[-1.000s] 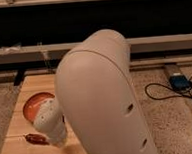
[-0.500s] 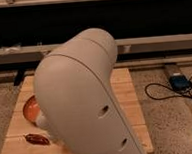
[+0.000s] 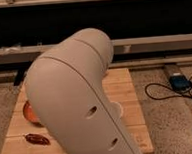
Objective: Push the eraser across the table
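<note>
The table (image 3: 124, 84) is a low one with a light wooden plank top, in the middle of the view. My arm's big white link (image 3: 76, 98) fills the centre and covers most of the tabletop. My gripper is hidden behind this link and does not show. The eraser is hidden or out of view.
An orange bowl (image 3: 29, 113) peeks out at the link's left edge. A lumpy reddish-brown elongated object (image 3: 38, 139) lies near the table's front left corner. A blue device (image 3: 180, 81) with black cables (image 3: 161, 92) lies on the speckled floor to the right. A dark wall runs behind.
My arm's white link has swung left and now hides more of the orange bowl and the table's left half. The reddish-brown object has not moved.
</note>
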{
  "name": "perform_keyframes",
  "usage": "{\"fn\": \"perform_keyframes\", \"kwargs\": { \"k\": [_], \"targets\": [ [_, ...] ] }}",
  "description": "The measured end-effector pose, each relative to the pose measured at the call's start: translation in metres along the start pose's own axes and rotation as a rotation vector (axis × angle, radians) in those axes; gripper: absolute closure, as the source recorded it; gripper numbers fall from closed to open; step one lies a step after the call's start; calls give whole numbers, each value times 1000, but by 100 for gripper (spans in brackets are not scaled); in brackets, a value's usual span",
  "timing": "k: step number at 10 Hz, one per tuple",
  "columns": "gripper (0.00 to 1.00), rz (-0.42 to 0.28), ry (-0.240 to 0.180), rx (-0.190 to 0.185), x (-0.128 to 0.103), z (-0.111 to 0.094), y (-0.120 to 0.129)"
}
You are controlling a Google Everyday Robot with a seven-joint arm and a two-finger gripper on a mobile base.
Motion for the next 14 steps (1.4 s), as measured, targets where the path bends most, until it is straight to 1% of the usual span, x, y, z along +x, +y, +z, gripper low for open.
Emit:
{"fn": "perform_keyframes", "kwargs": {
  "k": [5, 7, 11, 14],
  "targets": [
    [100, -8, -20, -20, -20, 1, 3],
    [100, -10, -35, -28, -31, -1, 2],
    [100, -5, -70, -32, -55, -9, -8],
    [100, -4, -87, -33, -69, -12, -14]
  ]
}}
